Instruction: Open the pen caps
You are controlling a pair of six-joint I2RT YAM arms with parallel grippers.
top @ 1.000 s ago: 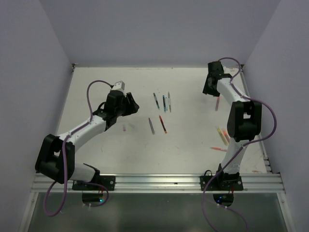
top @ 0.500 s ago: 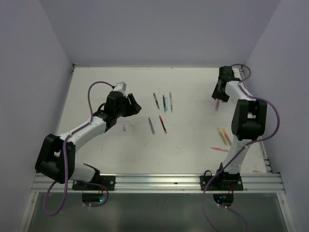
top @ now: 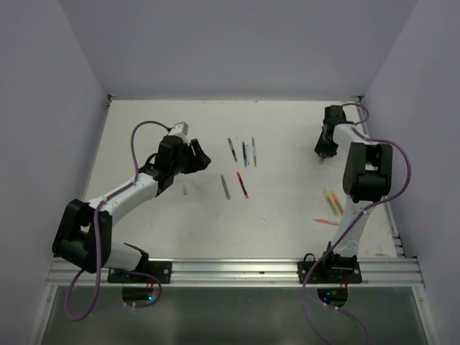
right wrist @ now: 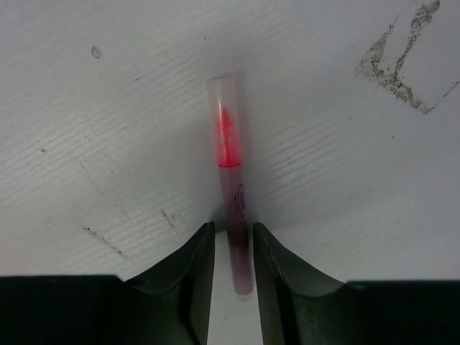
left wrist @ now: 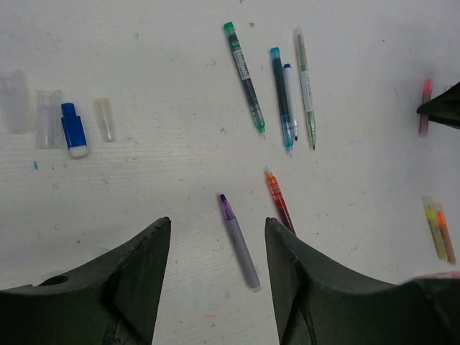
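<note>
Top external — right gripper low at the table's far right, left gripper mid-table.
Left wrist: jaws wide, purple-grey pen between. Right wrist: jaws narrowly spread astride the pink pen — axis straight ahead, clear cap at the far end.

Soft, even light across the white tabletop: no glare, only faint shadows. The overhead view is slightly grainy, its walls tinted lavender. Wrist views crisp; the left claw reads dark, the right claw throws a gentle shadow.
</note>
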